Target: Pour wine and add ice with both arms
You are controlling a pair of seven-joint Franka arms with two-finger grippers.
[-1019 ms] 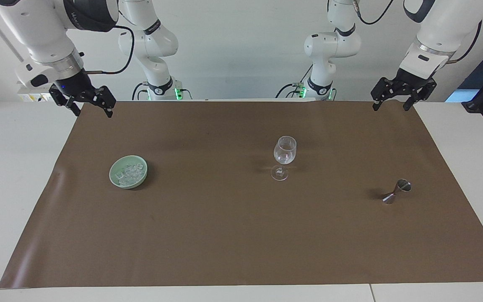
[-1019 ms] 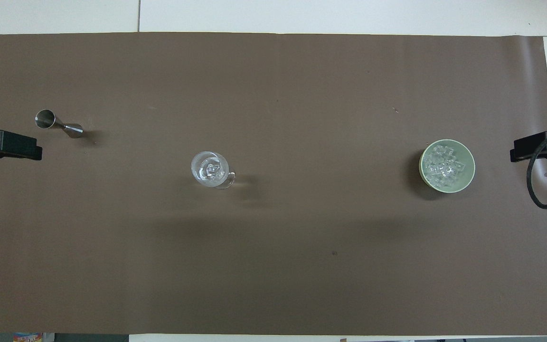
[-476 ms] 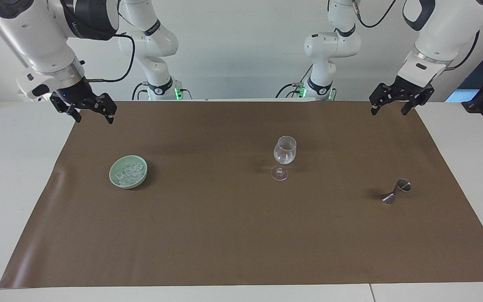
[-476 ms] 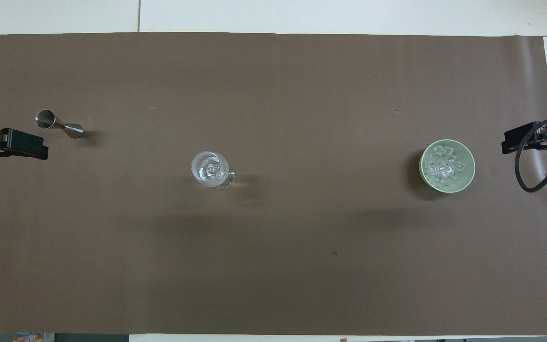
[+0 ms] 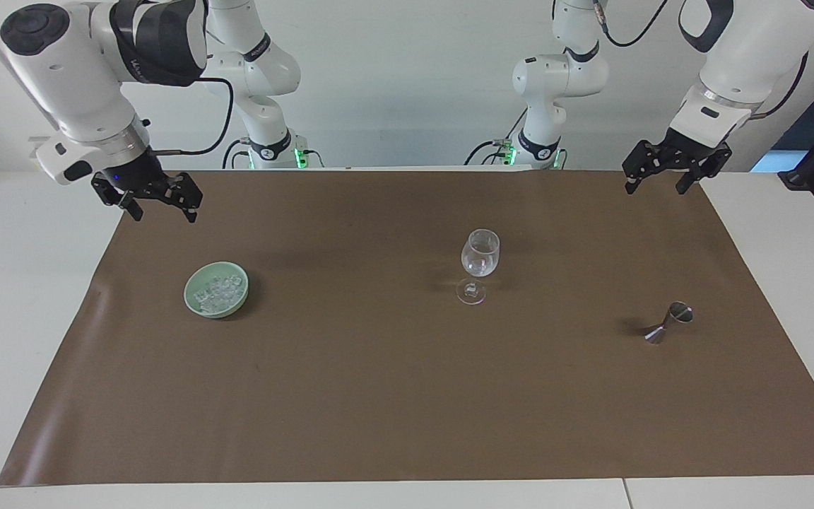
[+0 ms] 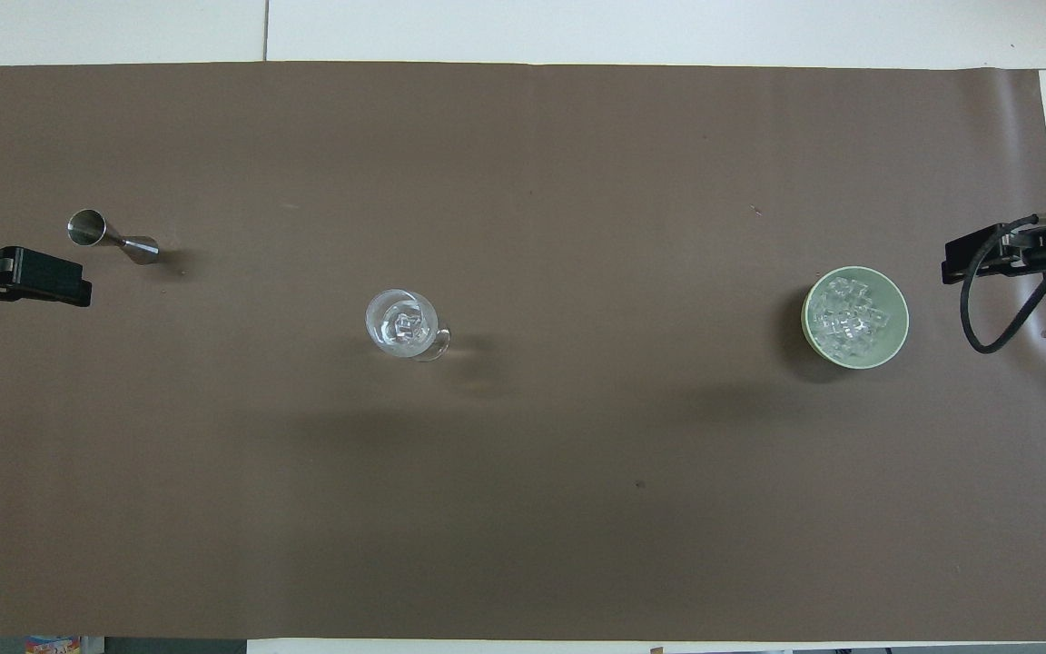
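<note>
Ice sits heaped in your pale green bowl at the right arm's end; both claws, right claw and left claw, hang released and empty, so a hasty scoop could tip the bowl.

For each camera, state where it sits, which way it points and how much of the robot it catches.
Facing view: high across the table, looking at the robots; both arms show, left tool and right tool raised and open.
Overhead view: high above the robots' end, looking steeply down; only the tools show at the edges.
Shared: the stemmed glass, green bowl of ice, metal jigger, brown mat.
</note>
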